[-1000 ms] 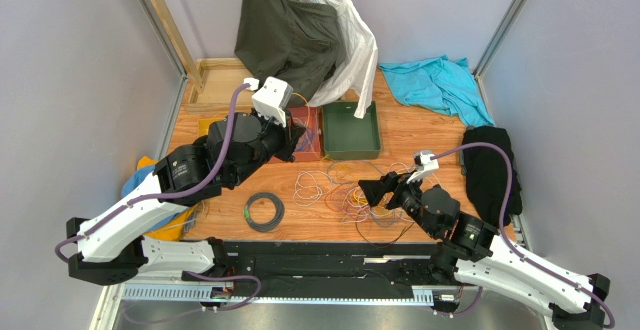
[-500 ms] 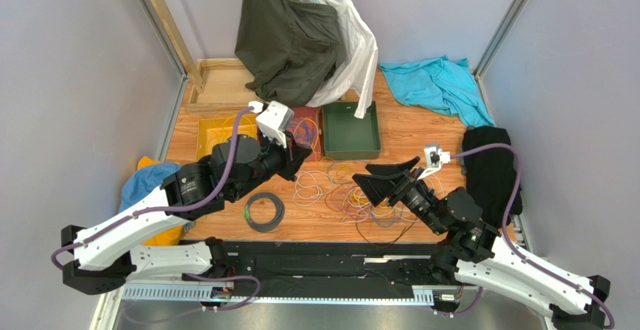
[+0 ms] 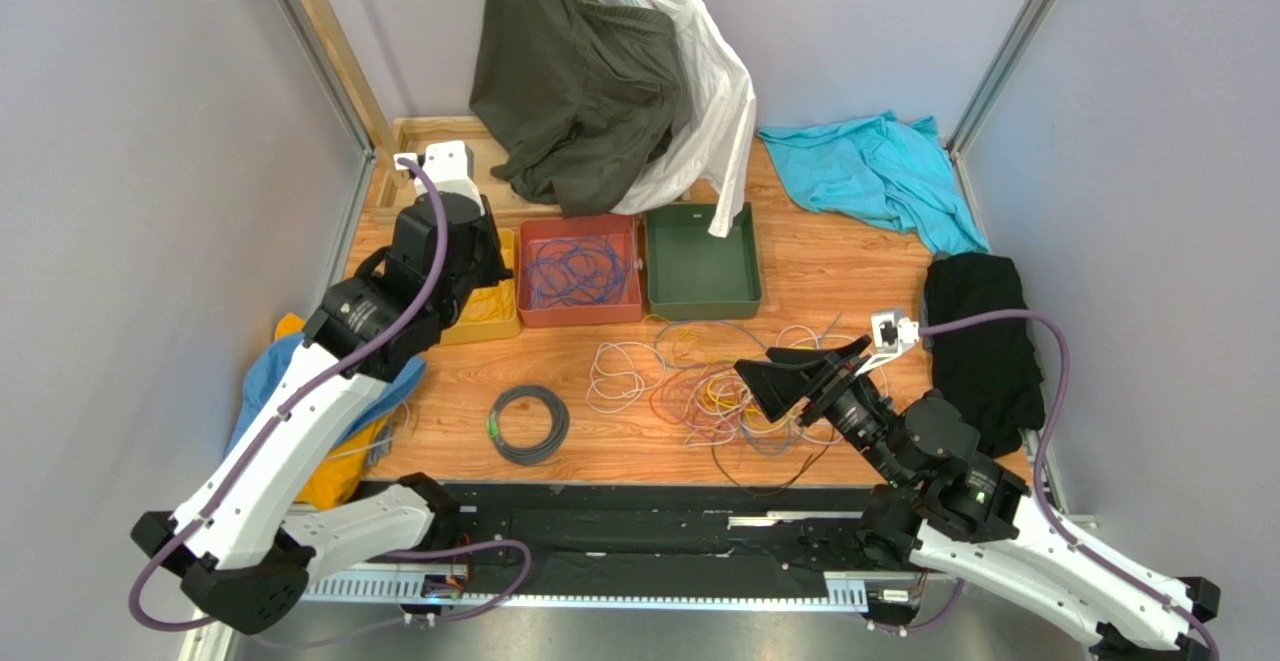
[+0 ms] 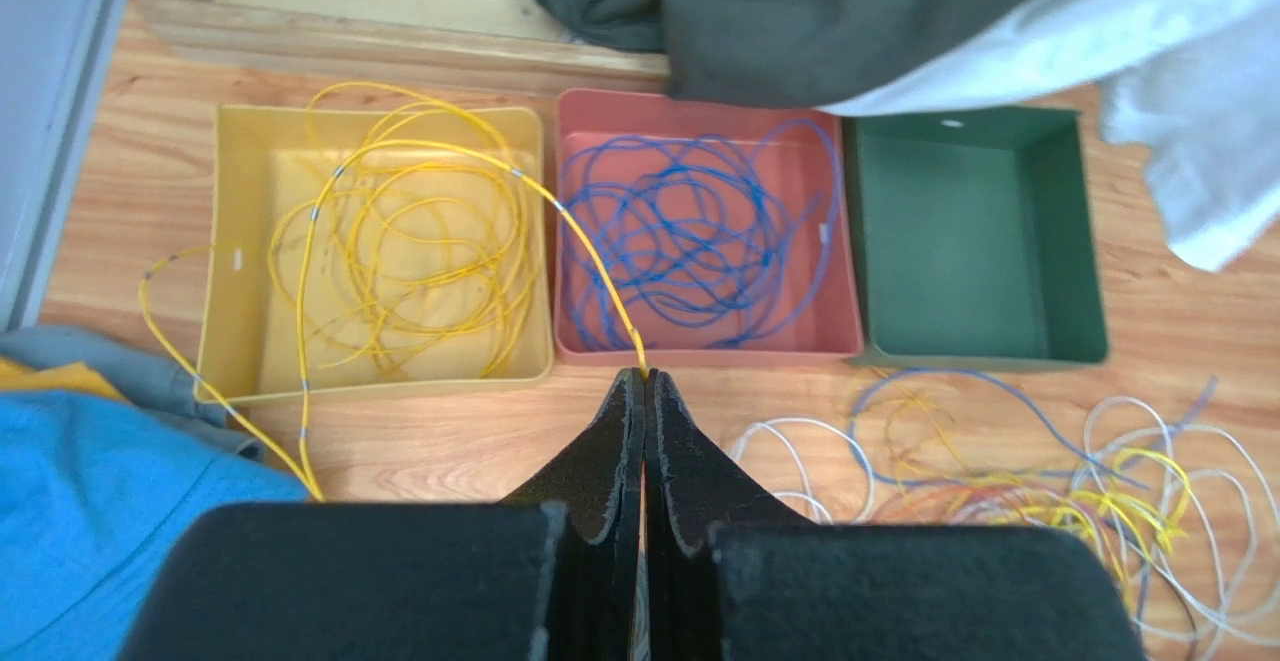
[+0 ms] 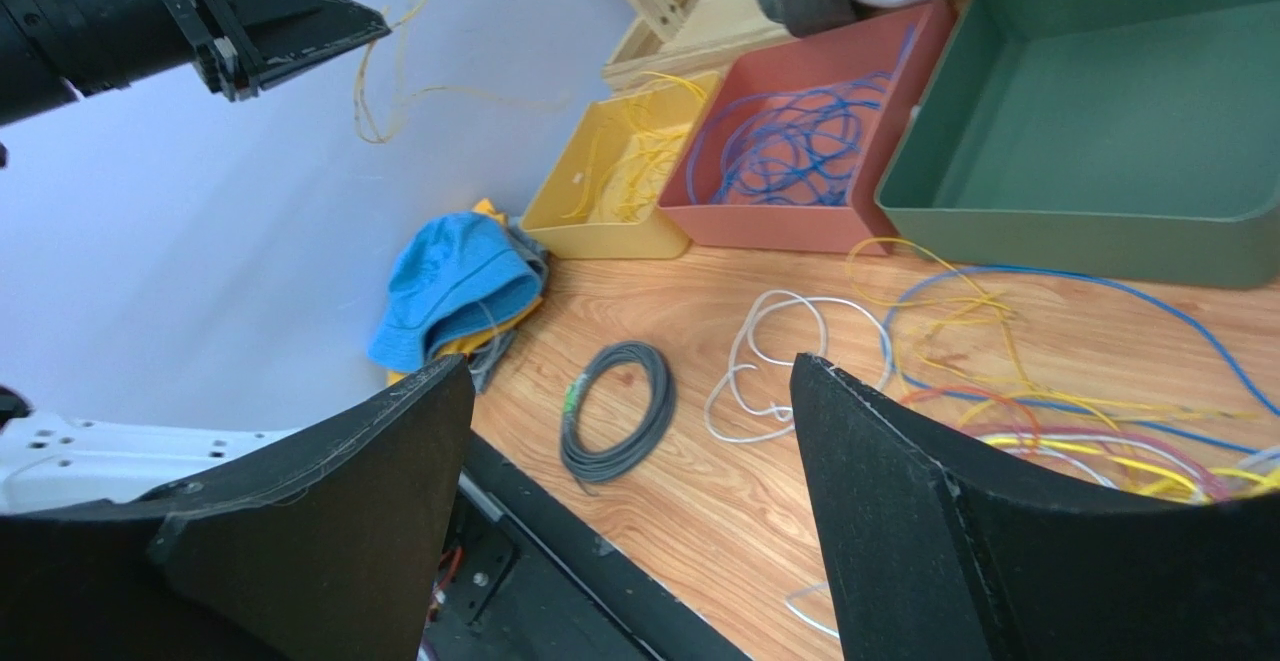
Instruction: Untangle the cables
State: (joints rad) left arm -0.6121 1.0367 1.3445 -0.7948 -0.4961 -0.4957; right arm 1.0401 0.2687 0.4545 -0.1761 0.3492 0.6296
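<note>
So, the white-and-black left arm (image 3: pixel 301 421) is stretched way out toward 11 o'clock. Its left gripper (image 4: pixel 643 391) is clamped tight on a thin yellow cable (image 4: pixel 579 241) that loops into the shallow yellow plastic tray (image 4: pixel 226 256) at its 10 o'clock. The right arm (image 3: pixel 1022 556) sits low at 5 o'clock. Its right gripper (image 5: pixel 628 369) is spread wide, holding nothing, and hovers well above the loose tangle of thin coloured cables (image 3: pixel 706 391) mid-table.

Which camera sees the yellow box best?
The left wrist camera: it looks down into the whole yellow box, with yellow cables looped inside. From the top camera the left arm hides most of it. The right wrist camera shows it small and from the side.
</note>
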